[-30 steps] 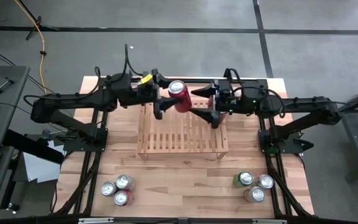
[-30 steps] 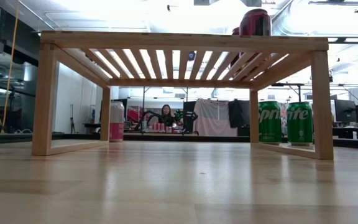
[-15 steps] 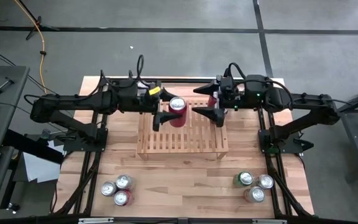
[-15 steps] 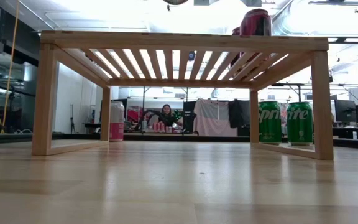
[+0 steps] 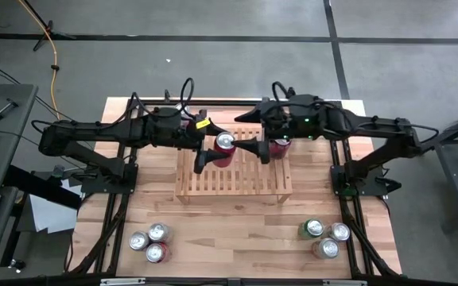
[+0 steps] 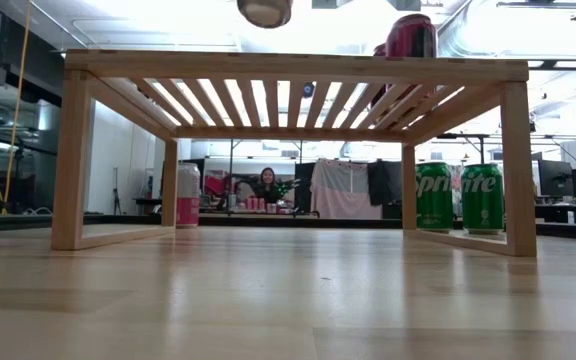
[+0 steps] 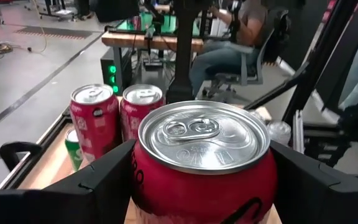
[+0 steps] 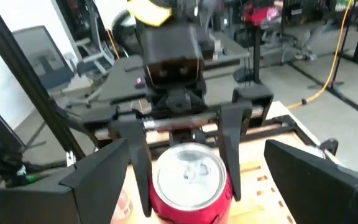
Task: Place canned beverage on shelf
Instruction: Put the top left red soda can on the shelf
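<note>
The wooden table carries the shelf, a slatted light-wood rack at its middle. Over the shelf's far half the left gripper clamps a red can upright between its fingers, the can's base clear above the slats in the low view. The right gripper hovers just beside that can on the opposite side, fingers spread wide and holding nothing. Another red can stands on the shelf's far right part, close behind the right gripper. Nearer than the shelf, three cans cluster at the left and three more, green among them, at the right. Beyond the table lies a workshop room, with a seated person far behind the shelf.
</note>
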`<action>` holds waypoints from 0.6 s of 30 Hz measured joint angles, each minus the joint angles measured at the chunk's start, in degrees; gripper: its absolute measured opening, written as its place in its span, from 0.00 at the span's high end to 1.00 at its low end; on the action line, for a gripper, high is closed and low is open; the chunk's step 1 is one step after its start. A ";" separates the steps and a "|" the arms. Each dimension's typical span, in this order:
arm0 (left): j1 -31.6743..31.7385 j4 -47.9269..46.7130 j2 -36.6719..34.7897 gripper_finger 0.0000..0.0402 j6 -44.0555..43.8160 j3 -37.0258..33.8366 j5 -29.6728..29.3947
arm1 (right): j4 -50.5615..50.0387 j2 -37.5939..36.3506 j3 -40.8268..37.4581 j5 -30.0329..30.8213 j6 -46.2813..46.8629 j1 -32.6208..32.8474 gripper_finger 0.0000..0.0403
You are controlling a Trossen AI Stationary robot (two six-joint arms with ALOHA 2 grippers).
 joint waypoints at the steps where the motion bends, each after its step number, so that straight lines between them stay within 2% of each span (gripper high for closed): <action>1: 0.00 -0.12 0.00 0.30 0.78 0.00 -0.11 | -0.56 0.46 0.13 -0.02 0.01 0.00 0.11; 7: 0.00 -1.33 0.32 0.30 5.25 0.00 -0.49 | -0.82 2.62 0.38 -0.10 0.06 0.00 0.11; 14: 0.04 -1.01 0.90 0.30 9.40 0.02 -3.74 | -2.92 4.88 0.34 -0.02 -0.33 0.00 0.11; 18: 0.04 -1.47 0.92 0.30 9.87 0.04 -7.04 | -3.18 5.71 0.32 3.00 -0.41 0.00 0.11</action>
